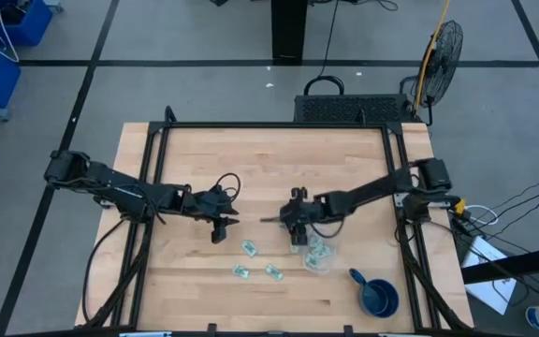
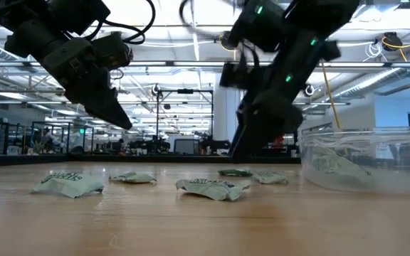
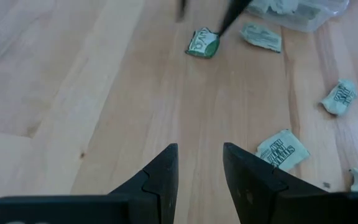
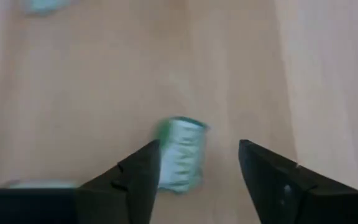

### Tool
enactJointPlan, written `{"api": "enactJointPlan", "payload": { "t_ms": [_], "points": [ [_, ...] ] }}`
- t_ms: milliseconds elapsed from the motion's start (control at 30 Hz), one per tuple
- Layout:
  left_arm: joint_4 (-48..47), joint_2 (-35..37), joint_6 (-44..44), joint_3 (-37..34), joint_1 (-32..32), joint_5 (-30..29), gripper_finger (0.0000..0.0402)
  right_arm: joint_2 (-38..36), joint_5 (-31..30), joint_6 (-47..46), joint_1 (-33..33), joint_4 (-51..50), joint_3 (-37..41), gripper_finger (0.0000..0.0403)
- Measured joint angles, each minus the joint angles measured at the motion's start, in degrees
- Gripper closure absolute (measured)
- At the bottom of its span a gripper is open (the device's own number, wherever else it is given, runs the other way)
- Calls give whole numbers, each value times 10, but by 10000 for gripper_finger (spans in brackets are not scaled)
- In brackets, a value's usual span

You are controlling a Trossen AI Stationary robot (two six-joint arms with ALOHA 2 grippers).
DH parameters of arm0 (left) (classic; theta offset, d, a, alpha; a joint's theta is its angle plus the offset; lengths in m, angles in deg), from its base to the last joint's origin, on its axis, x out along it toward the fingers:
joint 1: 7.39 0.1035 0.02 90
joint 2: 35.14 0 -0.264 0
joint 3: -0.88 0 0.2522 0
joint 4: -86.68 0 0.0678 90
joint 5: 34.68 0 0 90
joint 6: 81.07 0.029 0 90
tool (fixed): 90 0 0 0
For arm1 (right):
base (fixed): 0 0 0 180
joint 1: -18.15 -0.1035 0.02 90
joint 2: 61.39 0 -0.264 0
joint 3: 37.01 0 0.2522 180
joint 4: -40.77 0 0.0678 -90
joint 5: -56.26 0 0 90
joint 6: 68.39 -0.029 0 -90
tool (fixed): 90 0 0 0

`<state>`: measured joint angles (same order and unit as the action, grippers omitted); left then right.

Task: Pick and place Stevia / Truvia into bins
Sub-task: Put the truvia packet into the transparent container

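Note:
Several pale green and white Stevia packets lie flat on the wooden table (image 1: 204, 159): one (image 1: 250, 247), another (image 1: 240, 271) and a third (image 1: 273, 271) near the middle. The clear bin (image 1: 318, 257) stands right of them with packets inside. My right gripper (image 1: 298, 236) is open, slanting down just left of the bin. A packet (image 4: 180, 162) lies on the table between its fingers, close to one of them. My left gripper (image 1: 219, 231) hangs open above bare wood, left of the packets, with nothing between its fingers (image 3: 199, 165). My right gripper stands open over the packet (image 3: 202, 43), which lies flat on the table. One fingertip (image 3: 221, 30) is right at the packet's edge. Whether it touches the packet I cannot tell.
A dark blue cup (image 1: 377, 295) with a handle stands near the table's front right corner. More loose packets (image 2: 68, 183) (image 2: 212, 187) lie toward the near edge. Bare wood stretches across the far half of the table.

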<state>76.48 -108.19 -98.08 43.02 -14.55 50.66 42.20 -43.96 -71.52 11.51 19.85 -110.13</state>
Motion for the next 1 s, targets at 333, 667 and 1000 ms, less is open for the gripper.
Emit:
{"api": "enactJointPlan", "payload": {
  "t_ms": [333,667,1000],
  "points": [
    [-4,0,3,0,0,0,268,11,87,-20,17,-8,0,170],
    [-4,0,4,0,0,0,268,-6,102,-26,17,-4,-1,178],
    [-4,0,4,0,0,-4,268,36,112,-30,6,-3,-2,181]
  ]
}}
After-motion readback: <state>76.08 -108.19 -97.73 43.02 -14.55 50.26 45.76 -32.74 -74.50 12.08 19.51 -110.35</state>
